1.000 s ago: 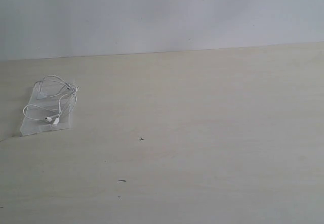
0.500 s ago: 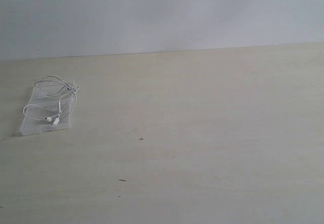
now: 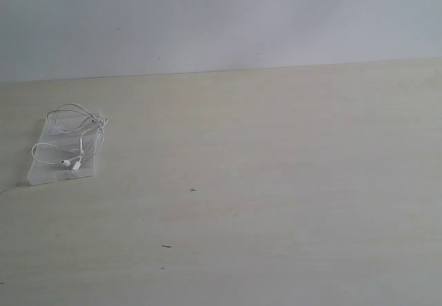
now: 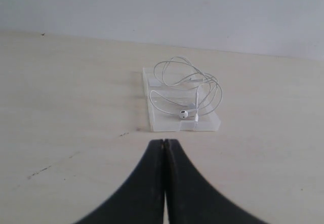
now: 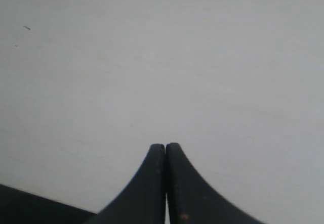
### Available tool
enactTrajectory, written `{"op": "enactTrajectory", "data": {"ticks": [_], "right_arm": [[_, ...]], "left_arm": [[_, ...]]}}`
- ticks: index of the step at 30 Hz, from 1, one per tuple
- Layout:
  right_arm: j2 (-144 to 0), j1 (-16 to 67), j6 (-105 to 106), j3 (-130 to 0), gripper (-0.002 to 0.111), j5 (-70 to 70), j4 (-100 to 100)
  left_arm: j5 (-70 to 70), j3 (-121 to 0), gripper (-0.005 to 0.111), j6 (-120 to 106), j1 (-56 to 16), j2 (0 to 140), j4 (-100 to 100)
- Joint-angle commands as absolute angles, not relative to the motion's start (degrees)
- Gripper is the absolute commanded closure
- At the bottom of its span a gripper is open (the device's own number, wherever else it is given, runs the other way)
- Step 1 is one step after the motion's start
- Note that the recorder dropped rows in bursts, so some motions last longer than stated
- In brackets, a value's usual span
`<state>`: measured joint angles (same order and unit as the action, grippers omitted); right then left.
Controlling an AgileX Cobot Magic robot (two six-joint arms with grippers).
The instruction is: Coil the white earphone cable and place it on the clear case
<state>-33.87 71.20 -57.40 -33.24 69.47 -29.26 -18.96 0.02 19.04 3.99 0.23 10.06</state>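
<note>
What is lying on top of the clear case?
The white earphone cable lies loosely coiled on the clear case, earbuds included, one loop past its edge. Nothing else sits there. The table beneath shows only dimly through the plastic.

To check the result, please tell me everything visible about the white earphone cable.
The white earphone cable is a thin white wire, loosely coiled in several loops. It lies on the clear case; some loops seem to reach past its edges. Its two small earbuds rest on the case. Nothing else touches it.
</note>
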Motion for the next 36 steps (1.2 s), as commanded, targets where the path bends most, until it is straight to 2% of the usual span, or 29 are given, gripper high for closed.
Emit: {"op": "enactTrajectory", "data": {"ticks": [1, 7, 12, 15, 20, 30, 36], "right_arm": [[-33.35, 65.69, -56.99, -33.00, 0.108, 55.04, -33.73], [-33.35, 51.01, -56.99, -33.00, 0.108, 24.27, -39.08], [-33.35, 37.19, -57.14, -33.00, 0.108, 7.99, -34.88], [-32.13, 29.42, -56.92, -32.94, 0.108, 6.39, -27.86], [-26.87, 21.18, -56.92, -28.57, 0.108, 6.28, -22.32], [-14.21, 11.90, -57.03, -13.90, 0.108, 0.47, -16.31], [-6.76, 7.43, -57.17, -4.67, 0.108, 0.50, -5.41]], "left_arm": [[-18.81, 0.00, 0.107, 19.49, 4.08, 0.00, 9.71], [-18.81, 0.00, 0.107, 19.49, 4.08, 0.00, 9.71], [-18.81, 0.00, 0.107, 19.49, 4.08, 0.00, 9.71], [-18.81, 0.00, 0.107, 19.49, 4.08, 0.00, 9.71], [-18.81, 0.00, 0.107, 19.49, 4.08, 0.00, 9.71], [-18.81, 0.00, 0.107, 19.49, 4.08, 0.00, 9.71], [-18.81, 0.00, 0.107, 19.49, 4.08, 0.00, 9.71]]}}
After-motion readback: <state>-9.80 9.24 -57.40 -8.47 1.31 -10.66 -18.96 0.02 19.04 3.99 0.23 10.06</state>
